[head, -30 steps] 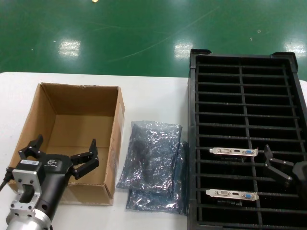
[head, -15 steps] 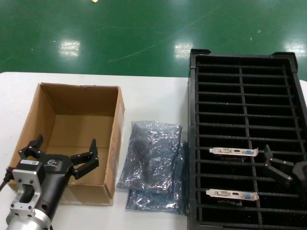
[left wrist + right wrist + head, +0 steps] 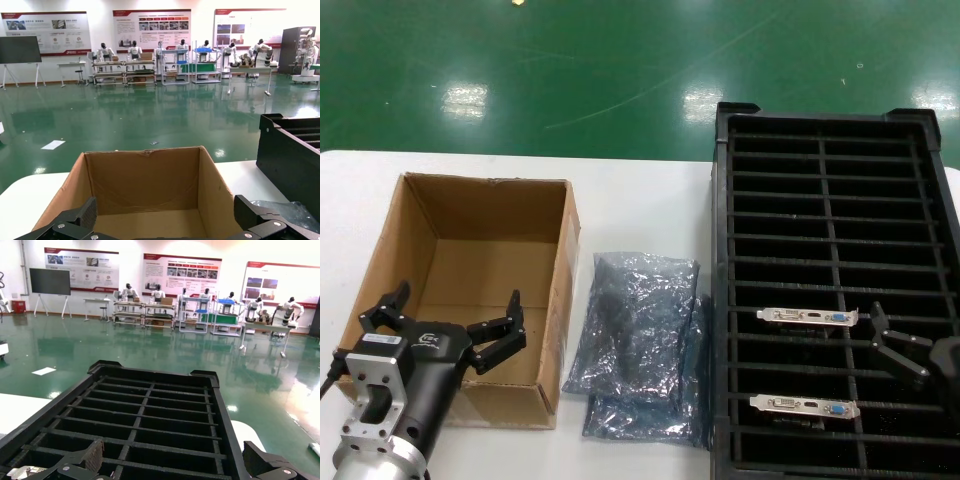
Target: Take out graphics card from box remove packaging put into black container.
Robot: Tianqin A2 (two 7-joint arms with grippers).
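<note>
Two graphics cards (image 3: 807, 317) (image 3: 803, 406) stand in slots of the black container (image 3: 720, 250) along the tabletop's right edge, brackets up, both bags (image 3: 638, 345) lying discarded mid-table. The box (image 3: 560, 260) near the left edge looks empty. Left gripper (image 3: 445, 325) hovers there, jaws apart; right gripper (image 3: 895, 350), fingers spread, hangs beside the cards.

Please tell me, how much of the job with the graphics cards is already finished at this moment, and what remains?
Both graphics cards, the farther and the nearer, stand in slots of the black container. Two empty bags lie on the table between it and the box, which looks empty. Nothing is in hand: the left gripper hangs open over the box, the right gripper open over the container. Nothing visible remains.
</note>
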